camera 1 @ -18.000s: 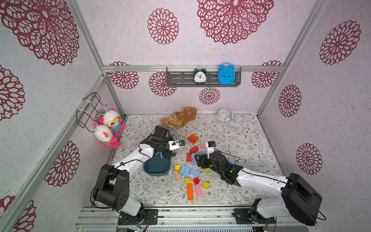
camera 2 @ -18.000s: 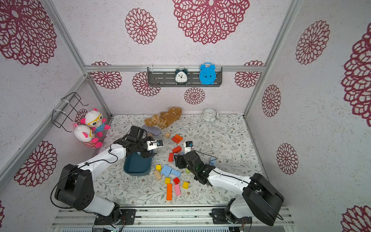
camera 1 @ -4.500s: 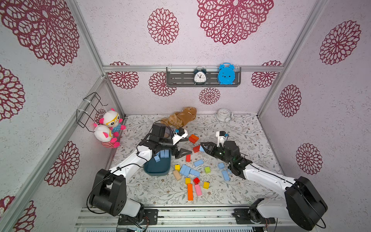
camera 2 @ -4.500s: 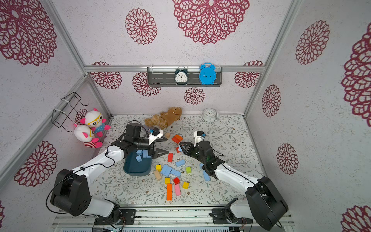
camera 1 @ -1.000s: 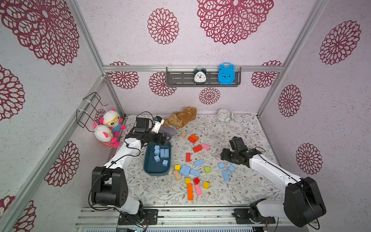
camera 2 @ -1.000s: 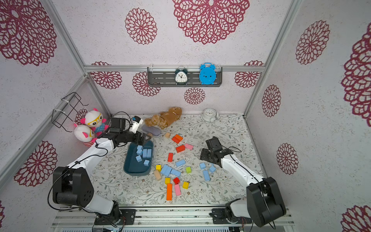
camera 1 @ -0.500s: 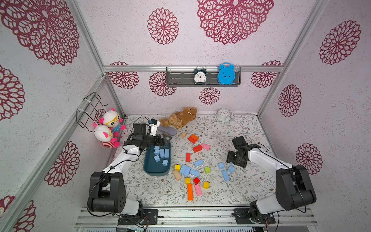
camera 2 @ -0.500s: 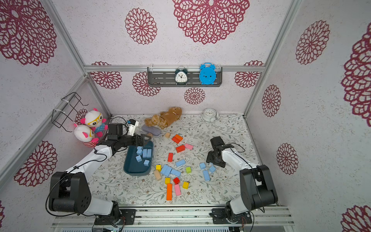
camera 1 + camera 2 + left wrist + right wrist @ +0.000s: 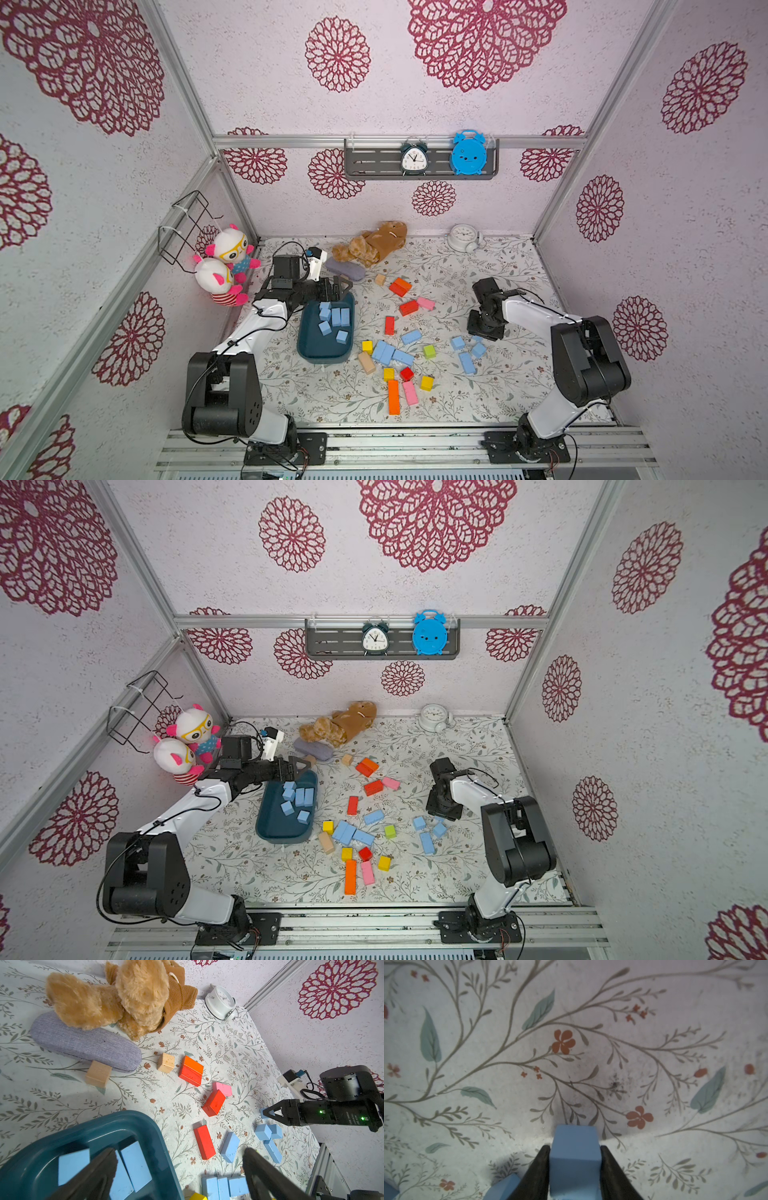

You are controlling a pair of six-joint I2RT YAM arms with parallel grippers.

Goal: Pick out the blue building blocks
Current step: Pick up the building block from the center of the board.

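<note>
Blue building blocks (image 9: 390,353) are lying loose on the floral surface (image 9: 457,395), matte, square-edged, flat-faced. Right hand (image 9: 267,1112) is pinching one cube (image 9: 574,1159) across opposite faces, jaws nearly closed; should be lifting straight up, other blues sitting just beside. Six are sitting in the smooth rounded teal tray (image 9: 311,349); left hand (image 9: 341,288) is hovering wide open, empty, at its far rim

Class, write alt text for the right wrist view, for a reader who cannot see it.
A light blue block is clamped between the right gripper's jaws; behind it, a table cover printed with twigs and red flowers.
</note>
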